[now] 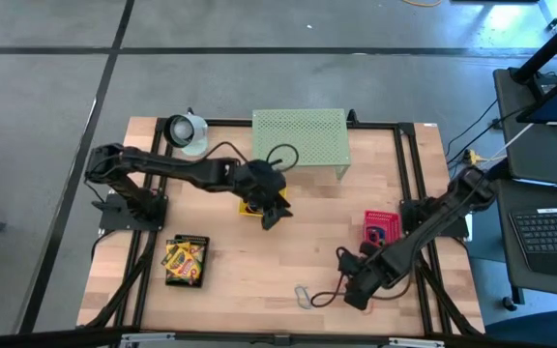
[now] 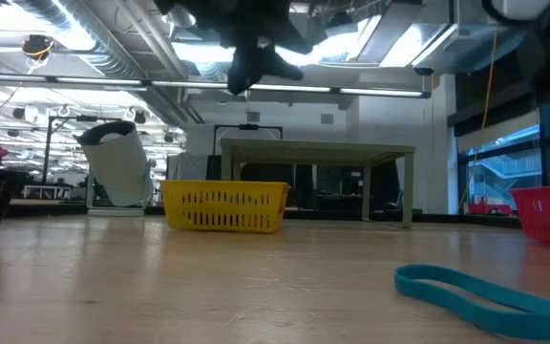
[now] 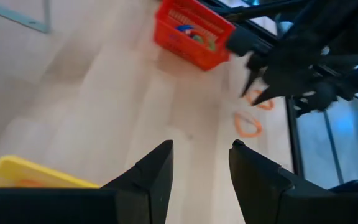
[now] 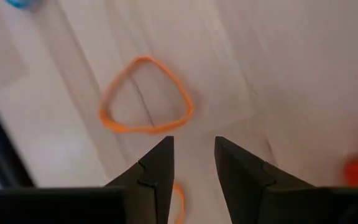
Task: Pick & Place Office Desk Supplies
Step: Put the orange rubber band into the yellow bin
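Orange loop (image 4: 146, 95) lies on the wood just ahead of the right pincer (image 4: 193, 163), its fingers parted and empty.

Left tool (image 1: 271, 215) above tray (image 1: 250, 207); shelf (image 1: 300, 137) behind.

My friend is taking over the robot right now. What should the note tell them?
Left gripper: open, empty, above the yellow tray.
Right gripper: open, empty, low over an orange loop near the table's right front.
Supplies: crayon box in the black tray; some items in the red tray; a teal loop lies loose on the table.
Done: a few items are in trays.
Left: the orange loops and the teal loop.
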